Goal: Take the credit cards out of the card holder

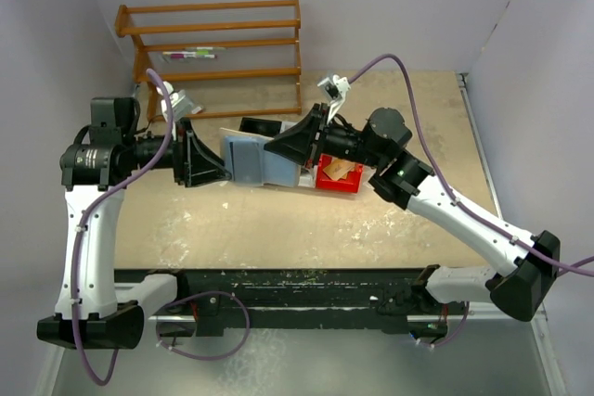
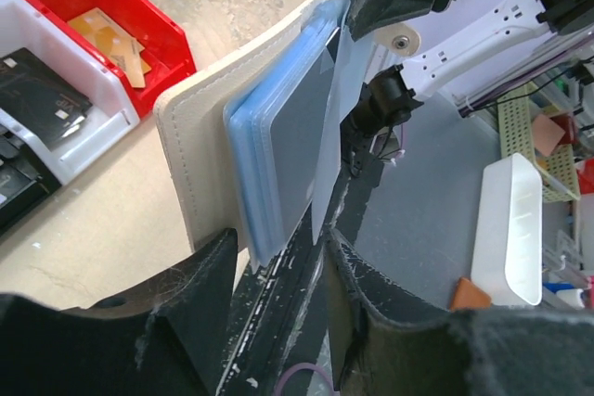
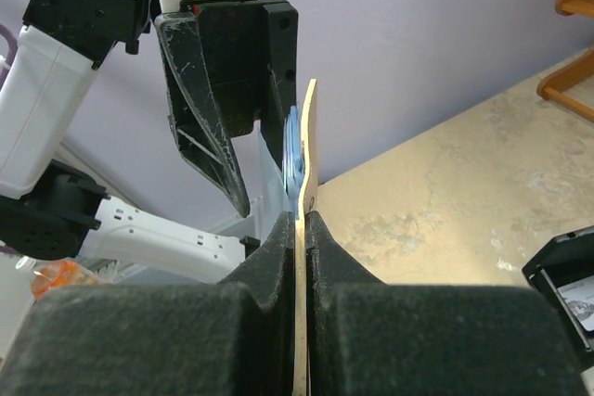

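The card holder hangs open in the air between my two grippers, above the table. Its tan cover faces the table side and its bluish clear sleeves fan out from it. A grey-blue card shows through the front sleeve, and a pale thin sheet stands apart beside it. My right gripper is shut on the edge of the tan cover. My left gripper is open, with the lower corner of the sleeves at the mouth of its jaws.
A red bin with tan items and a white bin with black items sit on the table under the holder. A wooden rack stands at the back left. A long white tray lies beyond the table's near edge.
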